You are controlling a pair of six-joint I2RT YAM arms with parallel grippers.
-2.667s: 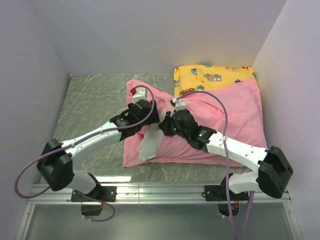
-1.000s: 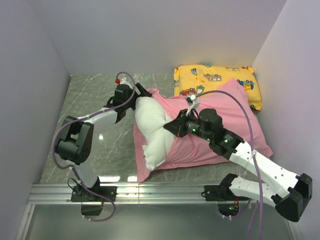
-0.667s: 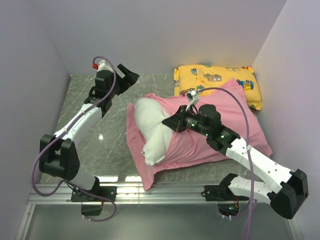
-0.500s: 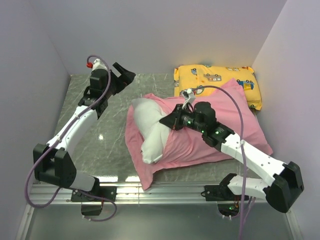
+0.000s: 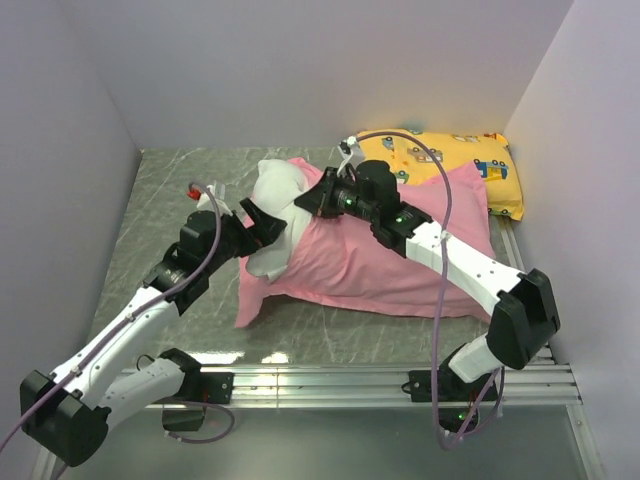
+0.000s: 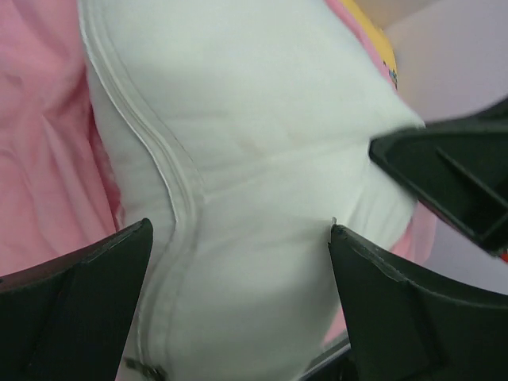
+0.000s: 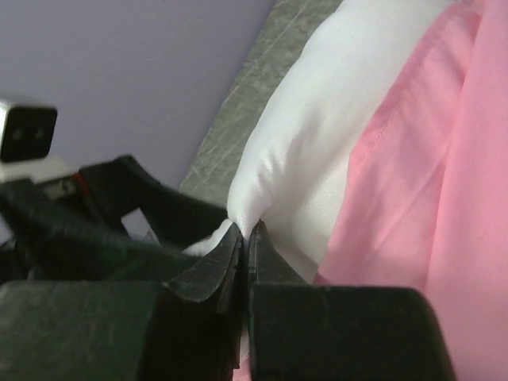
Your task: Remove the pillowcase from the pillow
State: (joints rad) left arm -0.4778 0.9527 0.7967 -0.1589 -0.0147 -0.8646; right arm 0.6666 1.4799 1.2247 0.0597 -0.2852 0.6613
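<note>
The white pillow (image 5: 273, 188) sticks out of the left end of the pink pillowcase (image 5: 370, 255), which lies across the table's middle. My right gripper (image 5: 318, 197) is shut on a pinch of the pillow's white fabric (image 7: 317, 119), with the pillowcase's hem (image 7: 444, 159) just to its right. My left gripper (image 5: 262, 222) is open at the pillow's near left side. In the left wrist view the pillow (image 6: 262, 135) fills the gap between the spread fingers (image 6: 79, 309), and pink pillowcase (image 6: 40, 143) shows at the left.
A yellow cartoon-vehicle pillow (image 5: 450, 158) lies at the back right, partly under the pillowcase. Pale lavender walls close the left, back and right sides. The marble tabletop (image 5: 170, 200) shows to the left. A metal rail (image 5: 320, 378) runs along the near edge.
My left arm has swung from the back left corner down to the pillow's near side. My right gripper has moved back and left with the pillow, and more white now shows outside the pillowcase.
</note>
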